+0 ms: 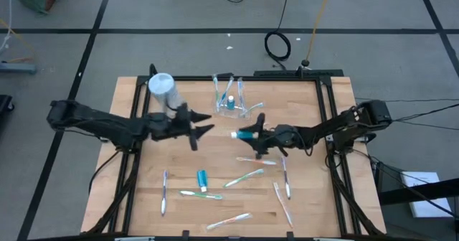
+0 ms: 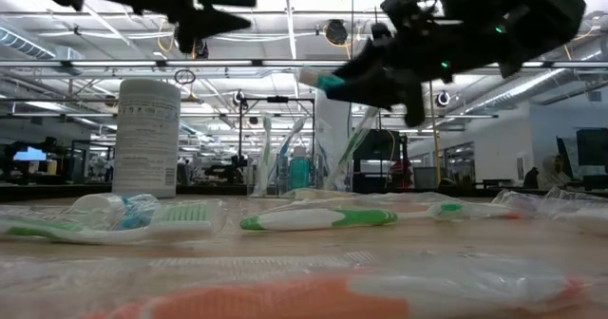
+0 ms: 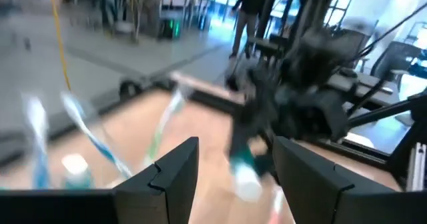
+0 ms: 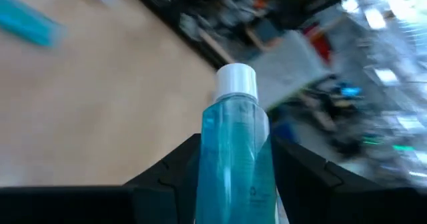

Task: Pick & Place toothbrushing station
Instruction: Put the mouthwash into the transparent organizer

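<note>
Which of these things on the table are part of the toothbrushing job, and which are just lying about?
Job:
- clear cup with brushes in it
- loose toothbrushes on the wood
- toothpaste tube on the table
- blue bottle held in the right end effector

Lying about:
- white cylindrical container
- cable coil on the floor

My table (image 1: 143, 198) is light wood planking inside a black metal frame (image 1: 324, 112). Around it lies a grey floor (image 1: 179, 11) crossed by dark lines. A coiled black cable (image 1: 277, 45) rests on the floor past the far edge, beside a yellow cord (image 1: 315, 26). White paper (image 1: 423, 191) lies on the floor on my right.

Looking level across the table, I see a large open hall: ceiling beams and pipes (image 2: 285, 63), rows of strip lights (image 2: 294, 15), distant workstations with monitors (image 2: 28, 154). A person in dark clothes (image 3: 250, 11) stands far off in the hall.
</note>
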You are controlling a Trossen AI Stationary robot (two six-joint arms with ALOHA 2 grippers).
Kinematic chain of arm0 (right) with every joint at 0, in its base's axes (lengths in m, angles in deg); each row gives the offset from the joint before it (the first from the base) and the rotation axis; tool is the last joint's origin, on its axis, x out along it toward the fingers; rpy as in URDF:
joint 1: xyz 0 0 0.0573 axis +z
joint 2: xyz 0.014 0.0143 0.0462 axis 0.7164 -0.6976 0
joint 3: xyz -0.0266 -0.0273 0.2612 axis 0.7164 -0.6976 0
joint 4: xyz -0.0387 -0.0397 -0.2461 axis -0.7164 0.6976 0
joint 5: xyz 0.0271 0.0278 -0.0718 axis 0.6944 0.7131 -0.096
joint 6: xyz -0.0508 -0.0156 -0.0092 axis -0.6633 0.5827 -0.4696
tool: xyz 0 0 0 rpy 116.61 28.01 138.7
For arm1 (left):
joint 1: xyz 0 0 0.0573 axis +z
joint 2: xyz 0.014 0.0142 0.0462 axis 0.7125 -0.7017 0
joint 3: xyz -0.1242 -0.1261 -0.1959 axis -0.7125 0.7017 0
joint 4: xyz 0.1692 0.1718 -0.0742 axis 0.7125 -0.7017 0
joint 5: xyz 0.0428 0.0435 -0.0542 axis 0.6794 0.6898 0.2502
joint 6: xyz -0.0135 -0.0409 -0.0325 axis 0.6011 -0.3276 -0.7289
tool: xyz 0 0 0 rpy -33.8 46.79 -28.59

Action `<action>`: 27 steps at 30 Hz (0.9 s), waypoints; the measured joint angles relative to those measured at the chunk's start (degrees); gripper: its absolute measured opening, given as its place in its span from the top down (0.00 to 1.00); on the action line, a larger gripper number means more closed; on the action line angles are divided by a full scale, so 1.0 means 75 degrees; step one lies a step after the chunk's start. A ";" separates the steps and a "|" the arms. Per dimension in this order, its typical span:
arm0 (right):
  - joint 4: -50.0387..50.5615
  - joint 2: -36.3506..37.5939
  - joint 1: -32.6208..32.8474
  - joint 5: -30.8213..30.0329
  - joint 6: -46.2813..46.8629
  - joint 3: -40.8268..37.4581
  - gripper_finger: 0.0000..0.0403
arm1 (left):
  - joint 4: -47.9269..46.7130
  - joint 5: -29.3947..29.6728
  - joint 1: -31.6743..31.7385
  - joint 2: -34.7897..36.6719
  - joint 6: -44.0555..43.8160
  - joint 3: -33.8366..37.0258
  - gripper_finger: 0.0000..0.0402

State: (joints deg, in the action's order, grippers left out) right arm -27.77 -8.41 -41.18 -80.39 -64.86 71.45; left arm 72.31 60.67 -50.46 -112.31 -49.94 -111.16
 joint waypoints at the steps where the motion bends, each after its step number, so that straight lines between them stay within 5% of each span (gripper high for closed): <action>1: 0.0022 -0.0029 0.0002 -0.0244 -0.0222 0.0129 0.62 | 0.0071 0.0002 0.0020 -0.0293 -0.0292 0.0000 0.50; 13: 0.0574 -0.0020 0.0315 -0.0742 -0.0606 0.0289 0.62 | 0.0447 -0.0082 0.0252 -0.2564 -0.2318 -0.0754 0.50; 27: 0.0404 -0.0023 0.0318 -0.0956 -0.0641 0.0289 0.62 | 0.0642 -0.0600 0.0252 -0.3178 -0.2083 -0.1139 0.50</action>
State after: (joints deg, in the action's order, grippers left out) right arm -24.74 -8.58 -38.80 -87.56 -69.66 73.62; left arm 77.13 56.17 -48.57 -136.14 -65.56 -119.71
